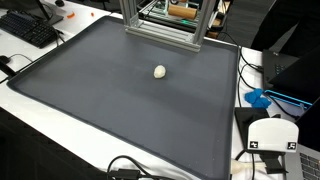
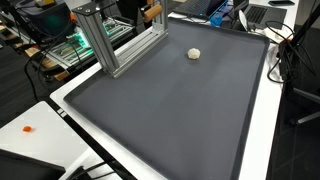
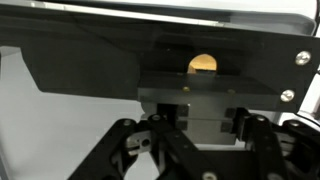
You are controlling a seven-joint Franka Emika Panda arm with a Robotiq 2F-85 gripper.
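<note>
In the wrist view my gripper (image 3: pixel 205 120) comes in from below. Its two dark fingertips (image 3: pixel 181 118) stand a little apart, shut on a flat grey piece (image 3: pixel 207 128) that spans the gap between them; what the piece is I cannot make out. Just beyond the fingers is a dark panel (image 3: pixel 90 65) with screws at its right end and a rounded orange-yellow thing (image 3: pixel 202 63) in its middle. Neither the arm nor the gripper shows in either exterior view. A small white lump (image 1: pixel 160 71) (image 2: pixel 194 54) lies alone on the dark grey mat (image 1: pixel 120 110) (image 2: pixel 170 110).
An aluminium frame (image 1: pixel 165 25) (image 2: pixel 105 40) stands at one edge of the mat. A black keyboard (image 1: pixel 28 28) and cables lie off one corner. A white device with black markers (image 1: pixel 272 135) and a blue item (image 1: pixel 262 99) sit beside the mat.
</note>
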